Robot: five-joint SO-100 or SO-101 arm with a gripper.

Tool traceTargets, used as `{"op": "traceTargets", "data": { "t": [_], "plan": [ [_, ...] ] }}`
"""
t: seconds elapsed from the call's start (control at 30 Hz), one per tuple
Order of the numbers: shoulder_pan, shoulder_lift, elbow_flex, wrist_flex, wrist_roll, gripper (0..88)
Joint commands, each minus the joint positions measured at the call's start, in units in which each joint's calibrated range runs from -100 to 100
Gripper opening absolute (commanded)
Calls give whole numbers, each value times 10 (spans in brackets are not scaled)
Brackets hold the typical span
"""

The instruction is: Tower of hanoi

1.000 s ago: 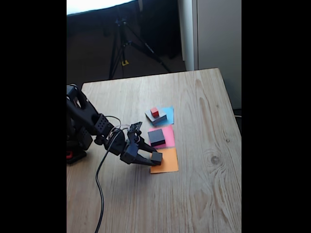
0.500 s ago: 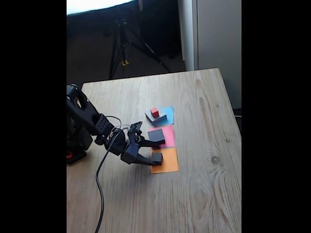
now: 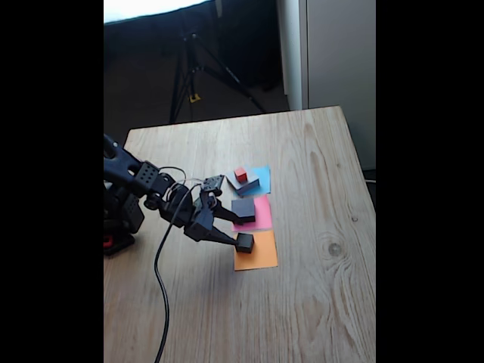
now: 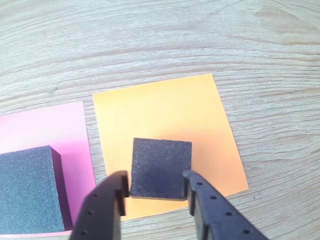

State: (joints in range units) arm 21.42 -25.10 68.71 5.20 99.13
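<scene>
End effector (image 4: 155, 192) spread, fingers flanking the small dark block (image 4: 161, 168) on the orange paper square (image 4: 165, 115), not gripping. Block looks like light, grippy foam; you should pinch its two flat side faces, gently, mid-height.

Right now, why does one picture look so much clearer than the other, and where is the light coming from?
Wrist view: close, sharp and evenly lit; the foam grain of the small dark block on the orange paper shows. Fixed view: softer and hazy, black bars at both sides, glare from a bright patch at top left.
</scene>
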Motion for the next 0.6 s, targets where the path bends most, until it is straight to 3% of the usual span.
{"op": "traceTargets", "data": {
  "t": [0.0, 0.17, 0.33, 0.57],
  "plan": [
    [-20, -59, -94, 126, 9, 7],
    [-51, -94, -283, 380, 9, 6],
    [-100, -121, -439, 557, 9, 6],
    [-221, -165, -606, 760, -85, 5]
  ]
}}
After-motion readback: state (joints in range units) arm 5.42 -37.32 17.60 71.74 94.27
